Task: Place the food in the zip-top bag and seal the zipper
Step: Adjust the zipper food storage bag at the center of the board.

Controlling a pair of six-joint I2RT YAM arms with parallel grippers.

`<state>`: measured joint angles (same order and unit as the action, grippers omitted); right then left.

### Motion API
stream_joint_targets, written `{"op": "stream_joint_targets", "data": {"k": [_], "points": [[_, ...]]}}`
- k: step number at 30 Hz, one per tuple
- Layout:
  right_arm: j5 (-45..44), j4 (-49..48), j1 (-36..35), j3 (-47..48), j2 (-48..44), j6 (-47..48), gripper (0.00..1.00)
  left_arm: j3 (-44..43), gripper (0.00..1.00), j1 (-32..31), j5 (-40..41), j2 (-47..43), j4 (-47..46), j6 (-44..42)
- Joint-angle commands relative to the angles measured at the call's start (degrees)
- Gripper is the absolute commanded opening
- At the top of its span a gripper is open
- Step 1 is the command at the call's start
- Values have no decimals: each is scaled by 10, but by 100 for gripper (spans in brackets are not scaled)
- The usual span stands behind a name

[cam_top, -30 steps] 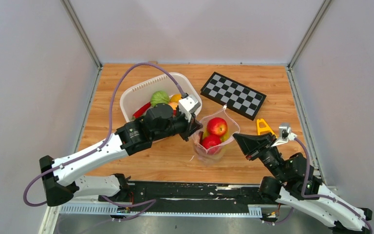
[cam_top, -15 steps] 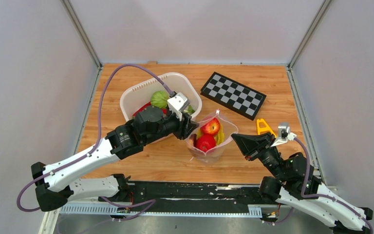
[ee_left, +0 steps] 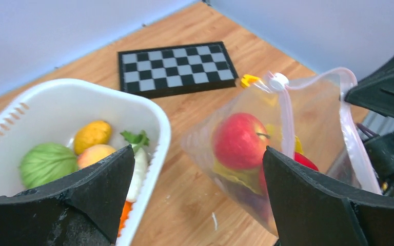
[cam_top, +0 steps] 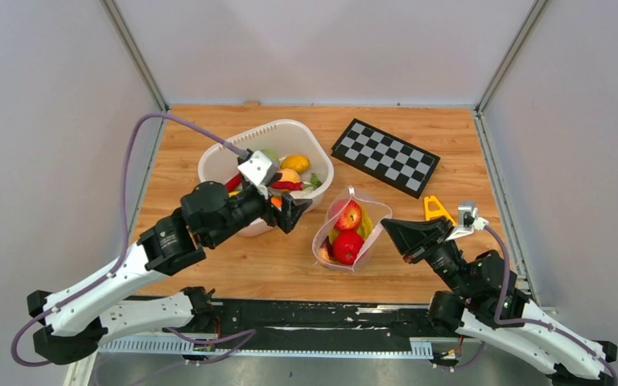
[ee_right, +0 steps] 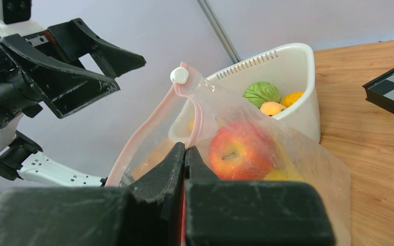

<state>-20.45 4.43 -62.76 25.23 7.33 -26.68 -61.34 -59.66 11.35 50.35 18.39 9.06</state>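
My left claw [ee_left: 197, 177] hung spread wide and empty, left of centre. My right claw [ee_right: 184, 154] was clamped, seemingly on the rim of the zip-top bag [cam_top: 319, 240] mid-frame, food [cam_top: 348, 215] inside.

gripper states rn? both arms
Left gripper: open, empty.
Right gripper: shut on the bag edge.

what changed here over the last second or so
The left pincer opened, let go of the left rim of the zip-top bag and drew back left, to the white basket. The bag's mouth narrowed and shifted slightly. The right pincer stayed shut on the bag's right edge; the basket and checkerboard did not move.
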Motion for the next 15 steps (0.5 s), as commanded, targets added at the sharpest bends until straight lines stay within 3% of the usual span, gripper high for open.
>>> {"op": "stream_joint_targets", "data": {"k": [1, 6, 11, 15], "points": [[-9, -35, -1, 10, 9, 8, 0, -16, 100, 36, 57, -16, 21, -29], [-14, -30, -1, 12, 8, 8, 0, 9, 100, 149, 27, 18, 28, -8], [-12, -28, -1, 18, 9, 8, 0, 48, 100, 294, -80, 93, -27, 33], [-14, -27, -1, 19, 13, 10, 0, 48, 100, 347, -169, 189, -70, 36]]}}
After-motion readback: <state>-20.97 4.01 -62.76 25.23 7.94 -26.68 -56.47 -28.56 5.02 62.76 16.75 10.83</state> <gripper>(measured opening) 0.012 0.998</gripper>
